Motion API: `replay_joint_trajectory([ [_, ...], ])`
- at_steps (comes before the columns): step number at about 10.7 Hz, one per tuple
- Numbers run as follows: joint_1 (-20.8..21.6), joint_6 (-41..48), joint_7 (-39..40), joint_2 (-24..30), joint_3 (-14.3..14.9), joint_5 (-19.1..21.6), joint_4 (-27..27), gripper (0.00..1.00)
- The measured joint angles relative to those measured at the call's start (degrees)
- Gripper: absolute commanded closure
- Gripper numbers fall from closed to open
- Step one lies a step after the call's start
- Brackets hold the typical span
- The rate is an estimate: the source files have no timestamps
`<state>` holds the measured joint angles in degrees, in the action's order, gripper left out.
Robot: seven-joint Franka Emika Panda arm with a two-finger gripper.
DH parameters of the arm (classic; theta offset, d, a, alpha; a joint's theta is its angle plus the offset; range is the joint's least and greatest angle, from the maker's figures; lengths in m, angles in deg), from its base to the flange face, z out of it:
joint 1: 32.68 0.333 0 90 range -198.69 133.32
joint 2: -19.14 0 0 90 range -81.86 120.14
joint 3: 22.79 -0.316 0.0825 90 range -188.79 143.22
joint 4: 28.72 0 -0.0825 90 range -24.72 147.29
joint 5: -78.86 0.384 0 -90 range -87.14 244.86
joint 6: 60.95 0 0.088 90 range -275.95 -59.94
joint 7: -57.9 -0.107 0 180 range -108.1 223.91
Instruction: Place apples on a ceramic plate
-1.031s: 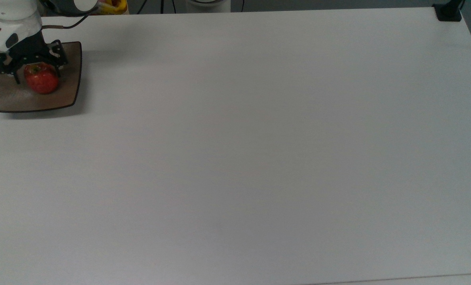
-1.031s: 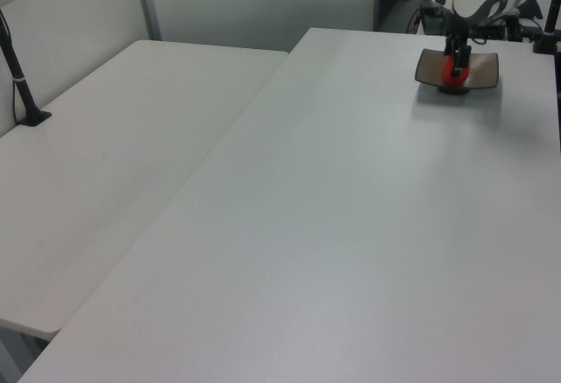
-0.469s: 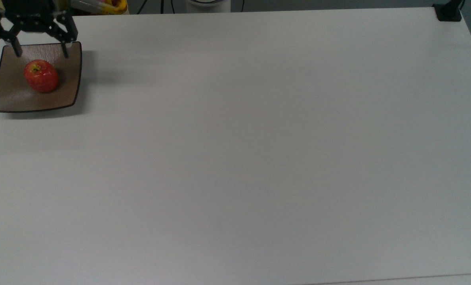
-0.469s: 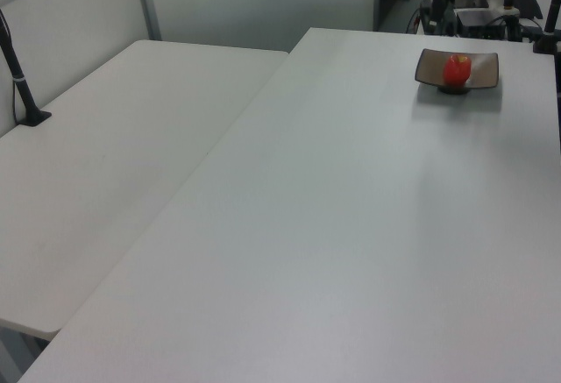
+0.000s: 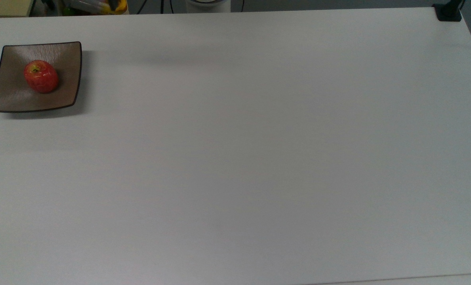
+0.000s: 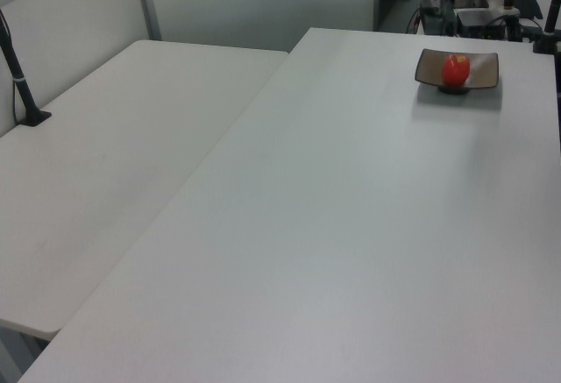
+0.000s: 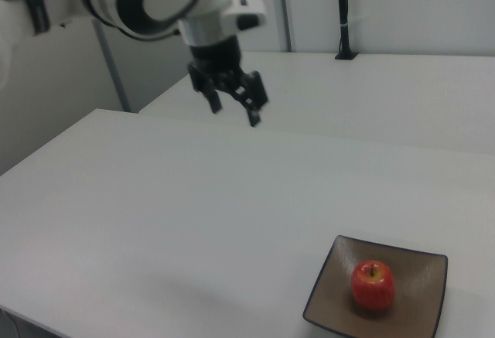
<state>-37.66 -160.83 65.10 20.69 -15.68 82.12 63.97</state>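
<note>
Apple point(image 7: 373, 285) on plate point(image 7: 421, 316) — gripper point(image 7: 234, 110) empty, aloft.

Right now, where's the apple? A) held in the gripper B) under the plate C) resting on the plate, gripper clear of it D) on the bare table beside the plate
C: the apple sits on the square brown plate, while the gripper hangs open and empty well above the table, away from it.
</note>
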Motion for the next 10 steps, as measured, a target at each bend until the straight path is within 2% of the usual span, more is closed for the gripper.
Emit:
replay_joint_trajectory([
  [2, 0.09, 2.79, -10.05, 0.86, -6.21, 0.59, -2.35, 0.00],
  [5, 0.41, 2.93, -17.79, 1.20, -13.04, 0.69, -2.55, 0.00],
  [8, 2.52, 2.95, -18.07, 0.92, -14.43, 0.41, -1.96, 0.00],
  [10, 3.93, 0.85, -13.23, 0.11, -14.46, 0.31, -0.49, 0.00],
])
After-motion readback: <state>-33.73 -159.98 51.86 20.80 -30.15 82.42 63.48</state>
